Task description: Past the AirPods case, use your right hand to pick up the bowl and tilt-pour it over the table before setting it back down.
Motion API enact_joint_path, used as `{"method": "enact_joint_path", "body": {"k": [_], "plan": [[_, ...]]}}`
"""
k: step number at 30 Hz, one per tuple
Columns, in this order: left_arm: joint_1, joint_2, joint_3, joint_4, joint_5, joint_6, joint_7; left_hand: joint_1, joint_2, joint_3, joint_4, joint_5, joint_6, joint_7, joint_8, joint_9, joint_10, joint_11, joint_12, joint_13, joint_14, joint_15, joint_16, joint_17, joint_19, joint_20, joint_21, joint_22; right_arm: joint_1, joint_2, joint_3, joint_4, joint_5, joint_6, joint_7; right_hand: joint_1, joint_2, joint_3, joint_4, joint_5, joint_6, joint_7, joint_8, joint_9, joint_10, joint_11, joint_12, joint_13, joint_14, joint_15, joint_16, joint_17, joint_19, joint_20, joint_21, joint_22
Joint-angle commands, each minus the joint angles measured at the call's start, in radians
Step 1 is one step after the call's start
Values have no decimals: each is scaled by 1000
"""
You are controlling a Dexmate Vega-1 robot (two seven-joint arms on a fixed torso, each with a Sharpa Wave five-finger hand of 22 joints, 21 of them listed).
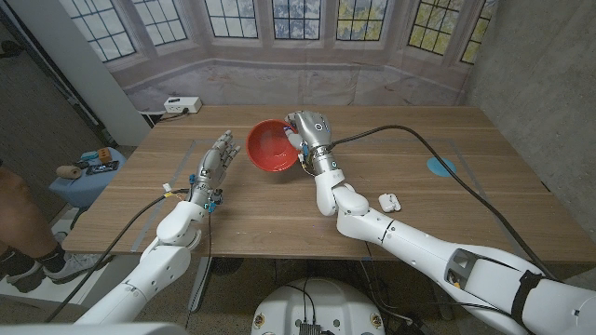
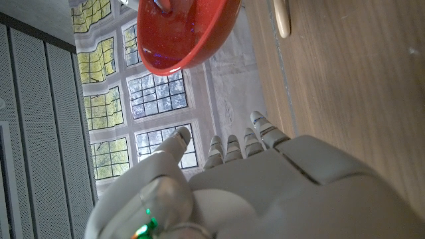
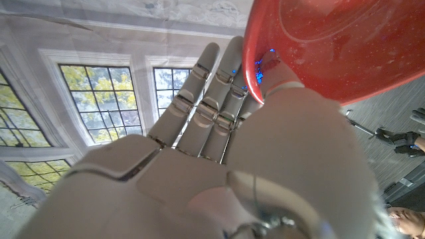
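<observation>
The table [image 1: 279, 205] carries little near its far edge, where the right hand [image 1: 310, 138] holds the red bowl [image 1: 272, 146] lifted and tipped on its side, fingers clamped on the rim. The pickup looks done and nothing is pouring out; setting it down remains. The left hand [image 1: 212, 167] waits mid-table, fingers apart. The AirPods case [image 1: 388, 201] lies toward the right edge.

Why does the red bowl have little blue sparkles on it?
In the right wrist view, blue glints dot the red bowl beside the right hand; the left wrist view shows them too, likely reflected light. The head view is too small to tell.
</observation>
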Motion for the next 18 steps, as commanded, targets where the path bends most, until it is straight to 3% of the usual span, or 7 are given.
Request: {"method": "enact_joint_path", "body": {"k": [1, 18], "plan": [[20, 10, -11, -17, 9, -9, 8, -258, -239, 2, 9, 2, 8, -1, 4, 4, 6, 1, 2, 5, 7, 4, 6, 4, 3, 5, 3, 3, 6, 20, 1, 53, -4, -15, -88, 5, 15, 1, 4, 8, -1, -2, 2, 6, -1, -4, 1, 5, 10, -17, -9, 4, -4, -12, 8, 3], [31, 26, -21, -28, 18, -19, -1, -264, -237, 2, 14, 4, 9, -2, 4, 4, 5, 0, 1, 4, 8, 3, 4, 2, 4, 5, 3, 2, 45, 58, -32, 165, -3, -25, -170, 5, 20, 0, 3, 8, -7, -5, 1, 8, -7, -7, -3, 12, 8, -18, -26, 16, -14, -11, 15, 2]]}}
